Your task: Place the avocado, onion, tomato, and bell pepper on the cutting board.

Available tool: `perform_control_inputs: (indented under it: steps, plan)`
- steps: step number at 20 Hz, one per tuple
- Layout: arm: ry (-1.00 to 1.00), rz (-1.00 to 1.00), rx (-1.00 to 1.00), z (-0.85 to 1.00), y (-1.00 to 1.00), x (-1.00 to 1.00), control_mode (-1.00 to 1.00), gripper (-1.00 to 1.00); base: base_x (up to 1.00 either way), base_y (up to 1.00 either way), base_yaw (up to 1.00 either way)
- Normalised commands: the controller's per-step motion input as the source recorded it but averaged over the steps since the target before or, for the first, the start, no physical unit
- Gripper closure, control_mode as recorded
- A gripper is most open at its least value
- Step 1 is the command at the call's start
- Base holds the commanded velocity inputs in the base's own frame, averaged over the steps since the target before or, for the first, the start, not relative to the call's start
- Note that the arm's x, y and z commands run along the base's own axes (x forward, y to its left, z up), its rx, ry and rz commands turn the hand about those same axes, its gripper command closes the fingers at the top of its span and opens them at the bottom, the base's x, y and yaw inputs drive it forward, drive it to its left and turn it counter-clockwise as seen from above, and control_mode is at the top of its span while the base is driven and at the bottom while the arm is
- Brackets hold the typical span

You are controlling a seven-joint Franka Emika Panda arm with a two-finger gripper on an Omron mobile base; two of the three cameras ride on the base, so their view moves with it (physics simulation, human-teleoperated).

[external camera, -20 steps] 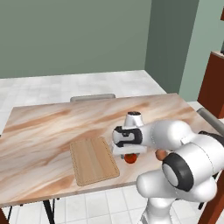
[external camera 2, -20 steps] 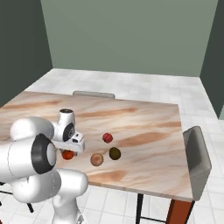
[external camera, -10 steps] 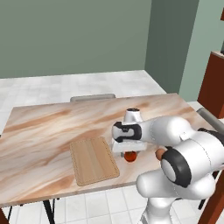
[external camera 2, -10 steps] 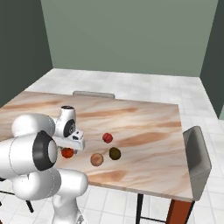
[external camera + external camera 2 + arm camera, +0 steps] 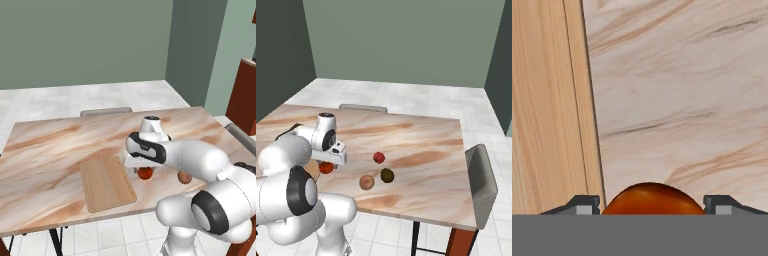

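My gripper [image 5: 653, 205] is shut on the orange-red tomato [image 5: 653, 199], its fingertips [image 5: 582, 204] flanking the ball. It holds the tomato [image 5: 145, 173] just above the table, close beside the right edge of the light wooden cutting board [image 5: 107, 182], which runs down the left of the hand view [image 5: 547, 100]. The board is bare. To the right on the table lie the crimson bell pepper [image 5: 378, 157], the tan onion [image 5: 366, 182] and the dark olive avocado [image 5: 387, 175], near one another. The onion [image 5: 184, 177] also shows beside my arm.
The marble-patterned table [image 5: 60, 145] has a grey chair [image 5: 106, 111] tucked at its far edge and another chair [image 5: 481, 172] at its right end. A brown cabinet [image 5: 245, 95] stands at the far right.
The gripper has carried the tomato slightly up and leftward, closer to the cutting board. The other vegetables have not moved.
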Motion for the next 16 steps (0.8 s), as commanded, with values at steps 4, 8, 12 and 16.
perform_control_inputs:
  steps: [4, 8, 12, 16]
  plan:
    - [-0.01, 0.00, 0.03, 0.38, 0.43, -0.01, -1.00, 1.00, 0.00, 0.00, 0.00]
    - [-0.02, 0.00, 0.01, 0.23, 0.55, 0.00, -1.00, 1.00, 0.00, 0.00, 0.00]
    - [-0.01, 0.00, 0.01, 0.05, 0.56, 0.00, -1.00, 1.00, 0.00, 0.00, 0.00]
    - [-0.02, -0.01, 0.00, 0.00, 0.60, 0.08, -1.00, 1.00, 0.00, 0.00, 0.00]
